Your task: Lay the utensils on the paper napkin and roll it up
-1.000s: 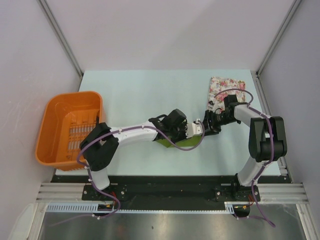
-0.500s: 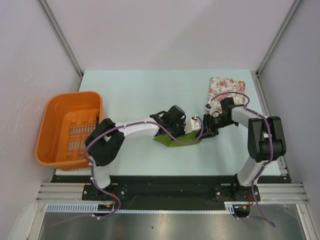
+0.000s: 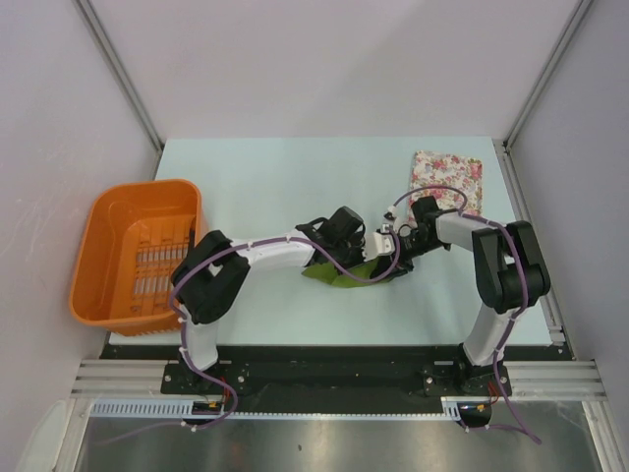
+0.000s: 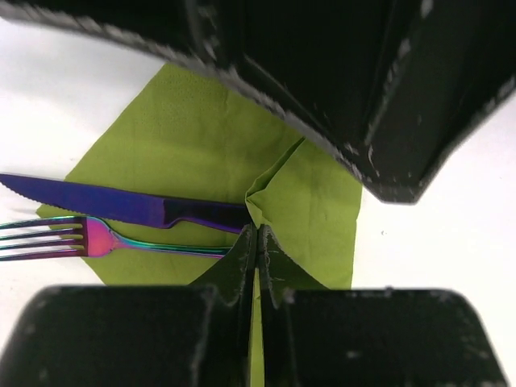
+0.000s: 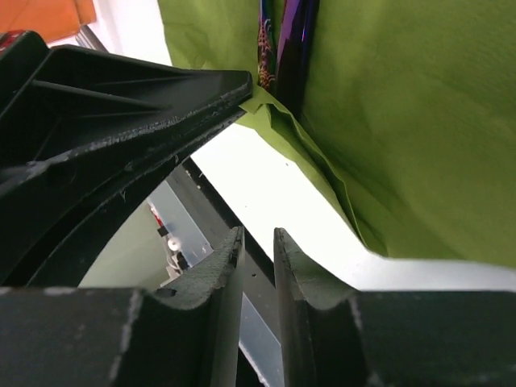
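Paper napkin (image 4: 185,137): is lying on the table (image 3: 265,187) just right of centre, between the two grippers. Most of it is resting flat, while one corner is standing up in a fold.
Utensils: a knife (image 4: 97,197) and a fork (image 4: 89,239) are lying side by side across the napkin. Their heads are overhanging one edge and their handles are reaching toward the raised fold.
Left gripper (image 4: 256,258): is pinching a pleat of the napkin, with its jaws pressed flat together on the paper close to the handle ends.
Right gripper (image 5: 256,258): is hovering just beside that same lifted corner, with its jaws a sliver apart and nothing between them.
Napkin handling: it is looking thin, soft and nearly weightless, so it is likely creasing wherever it is nipped and tearing if tugged hard.
Utensil handling: both are looking stiff, glossy and smooth, so they are probably sliding easily on the paper as it turns.
Where to hold: gripping the folded edge at two spots along it seems best, with the paper wrapping over the handles rather than dragging them.
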Robot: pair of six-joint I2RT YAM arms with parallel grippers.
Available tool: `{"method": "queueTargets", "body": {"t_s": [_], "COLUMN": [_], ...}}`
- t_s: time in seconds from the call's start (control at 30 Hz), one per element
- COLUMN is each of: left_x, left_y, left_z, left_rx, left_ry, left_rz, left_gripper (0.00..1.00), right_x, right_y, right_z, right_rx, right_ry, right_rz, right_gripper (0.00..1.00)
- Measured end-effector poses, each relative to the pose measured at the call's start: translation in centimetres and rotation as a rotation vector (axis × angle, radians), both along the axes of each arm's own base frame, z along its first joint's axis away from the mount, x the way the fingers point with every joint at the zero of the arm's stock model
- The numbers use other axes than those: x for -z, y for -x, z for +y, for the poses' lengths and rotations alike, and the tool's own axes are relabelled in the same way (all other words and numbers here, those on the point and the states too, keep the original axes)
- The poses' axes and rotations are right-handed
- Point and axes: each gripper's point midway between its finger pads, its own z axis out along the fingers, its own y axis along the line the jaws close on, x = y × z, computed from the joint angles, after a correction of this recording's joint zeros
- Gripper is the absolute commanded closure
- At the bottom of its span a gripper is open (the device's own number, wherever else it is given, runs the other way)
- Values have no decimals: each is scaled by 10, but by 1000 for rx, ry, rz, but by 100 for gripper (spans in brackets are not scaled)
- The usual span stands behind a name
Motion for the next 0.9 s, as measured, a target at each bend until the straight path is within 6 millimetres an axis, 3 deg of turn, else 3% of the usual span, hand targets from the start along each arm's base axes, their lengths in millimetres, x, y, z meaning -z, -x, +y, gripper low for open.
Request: {"method": "queueTargets", "body": {"t_s": [0.07, 0.17, 0.2, 0.3, 0.47, 0.6, 0.7, 0.9], "left_x": [2, 4, 3, -7, -34, -57, -53, -23], "left_y": [-1, -5, -7, -17, -19, -8, 12, 40], "left_z": [0, 3, 4, 7, 21, 37, 46, 58], "left_rx": [-9, -37, -55, -134, -264, -333, -356, -402], "left_ry": [-1, 0, 3, 39, 128, 204, 211, 164], "left_rz": [6, 22, 29, 67, 180, 265, 339, 462], "left_gripper": [91, 74, 62, 50, 44, 40, 37, 37], "right_x": [5, 13, 17, 25, 34, 38, 39, 39], "right_y": [0, -2, -3, -7, -9, -8, -10, -11], "right_z": [3, 4, 4, 3, -1, -3, -3, -2], "right_rx": [-1, 5, 7, 22, 37, 47, 54, 54], "right_ry": [7, 21, 28, 51, 86, 104, 107, 106], "right_rz": [7, 12, 11, 6, -6, -3, -7, -14], "right_gripper": [80, 86, 87, 89, 89, 89, 89, 88]}}
